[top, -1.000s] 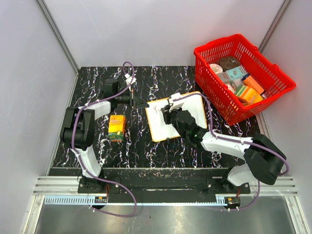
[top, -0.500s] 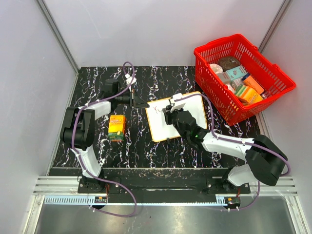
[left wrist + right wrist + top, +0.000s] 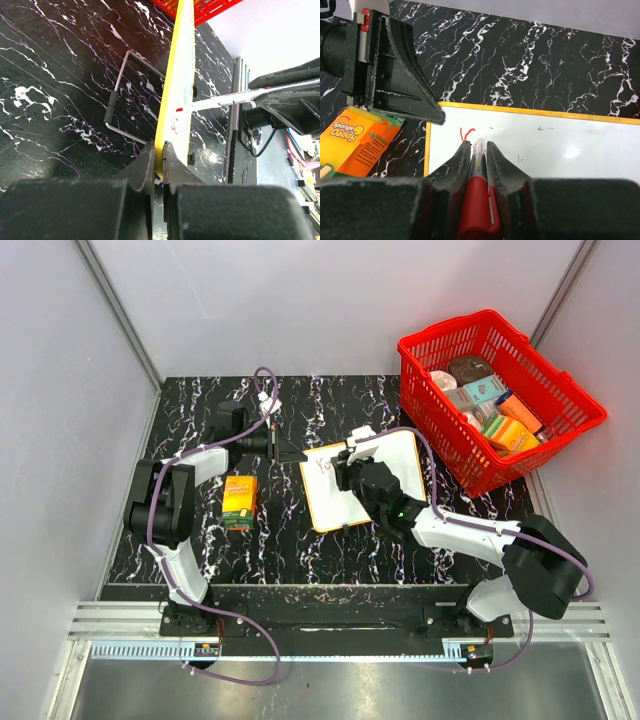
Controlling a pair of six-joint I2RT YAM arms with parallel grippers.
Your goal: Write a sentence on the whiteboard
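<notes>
Red marker [image 3: 479,200], one, clamped in my right claw [image 3: 476,146]; left claw [image 3: 159,150] pinches the edge of the one whiteboard [image 3: 555,145] (a few strokes written).

A small whiteboard [image 3: 328,502], white with a thin orange-yellow rim and rounded corners, is seen tilted up from the tabletop [image 3: 290,545]. Its left edge is pinched in the left gripper [image 3: 159,149]. Of the sentence [image 3: 466,134], only a few red strokes are visible, just ahead-left of the right gripper [image 3: 479,146].
</notes>
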